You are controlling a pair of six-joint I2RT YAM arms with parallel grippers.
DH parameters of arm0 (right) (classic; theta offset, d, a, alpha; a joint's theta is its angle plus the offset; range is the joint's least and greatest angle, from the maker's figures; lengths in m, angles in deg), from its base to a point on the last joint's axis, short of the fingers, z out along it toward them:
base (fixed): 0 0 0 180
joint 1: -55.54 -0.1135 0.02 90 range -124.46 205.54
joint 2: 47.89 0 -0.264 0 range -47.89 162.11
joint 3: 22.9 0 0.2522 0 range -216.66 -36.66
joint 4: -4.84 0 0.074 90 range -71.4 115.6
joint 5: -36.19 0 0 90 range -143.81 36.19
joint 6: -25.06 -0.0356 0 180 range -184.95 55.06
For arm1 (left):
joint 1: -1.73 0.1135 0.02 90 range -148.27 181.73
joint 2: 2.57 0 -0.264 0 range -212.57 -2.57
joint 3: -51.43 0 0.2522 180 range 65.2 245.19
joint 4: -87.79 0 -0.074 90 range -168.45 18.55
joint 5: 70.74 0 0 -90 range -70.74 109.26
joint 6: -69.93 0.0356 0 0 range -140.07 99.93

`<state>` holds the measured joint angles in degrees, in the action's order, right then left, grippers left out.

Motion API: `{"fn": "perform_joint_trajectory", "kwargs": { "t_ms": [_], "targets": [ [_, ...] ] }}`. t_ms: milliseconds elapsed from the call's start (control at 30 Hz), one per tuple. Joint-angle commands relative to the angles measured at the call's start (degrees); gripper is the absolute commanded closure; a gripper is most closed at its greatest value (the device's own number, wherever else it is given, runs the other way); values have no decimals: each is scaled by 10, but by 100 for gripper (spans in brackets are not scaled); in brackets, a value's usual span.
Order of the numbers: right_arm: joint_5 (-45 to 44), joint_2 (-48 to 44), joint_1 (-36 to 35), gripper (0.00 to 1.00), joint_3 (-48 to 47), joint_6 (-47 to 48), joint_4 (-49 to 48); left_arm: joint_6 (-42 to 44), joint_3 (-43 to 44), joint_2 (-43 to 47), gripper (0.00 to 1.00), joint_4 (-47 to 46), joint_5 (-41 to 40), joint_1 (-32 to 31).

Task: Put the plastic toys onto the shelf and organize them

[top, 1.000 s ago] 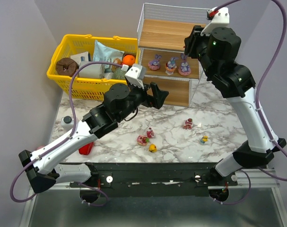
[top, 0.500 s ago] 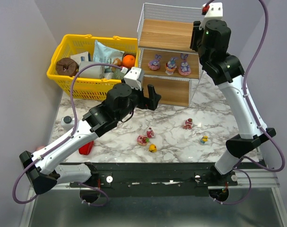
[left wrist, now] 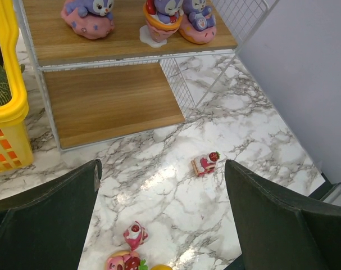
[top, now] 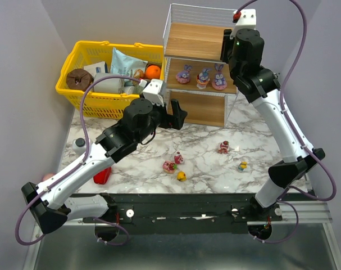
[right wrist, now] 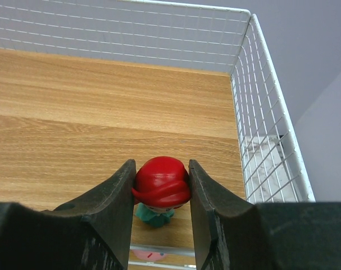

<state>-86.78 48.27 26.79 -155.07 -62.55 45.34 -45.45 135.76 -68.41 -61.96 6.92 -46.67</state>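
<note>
Right gripper is up over the top board of the tall shelf of white wire and light wood, towards its right end. Its jaws are pinched tight on a tiny red-haired, green-bodied plastic doll. Left gripper hovers over the white marble table just in front of the shelf, jaws spread wide and holding nothing. Three purple-pink bunny figures sit in a row on the middle board. Five small colourful toys lie scattered on the marble, nearer the arms.
</note>
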Motion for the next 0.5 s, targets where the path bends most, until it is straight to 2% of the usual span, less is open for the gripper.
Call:
{"fn": "perform_joint_trajectory", "kwargs": {
  "t_ms": [0, 300, 467],
  "targets": [
    [-18, -4, 4, 70, 30, -5, -40, -8, -15, 17, 1, -1, 9, 7],
    [-34, -9, 5, 60, 63, -1, -68, -10, -17, 16, 1, 0, 11, 15],
    [-35, -13, 5, 50, 63, -1, -68, -12, -15, 15, 1, 0, 12, 16]
  ]
}}
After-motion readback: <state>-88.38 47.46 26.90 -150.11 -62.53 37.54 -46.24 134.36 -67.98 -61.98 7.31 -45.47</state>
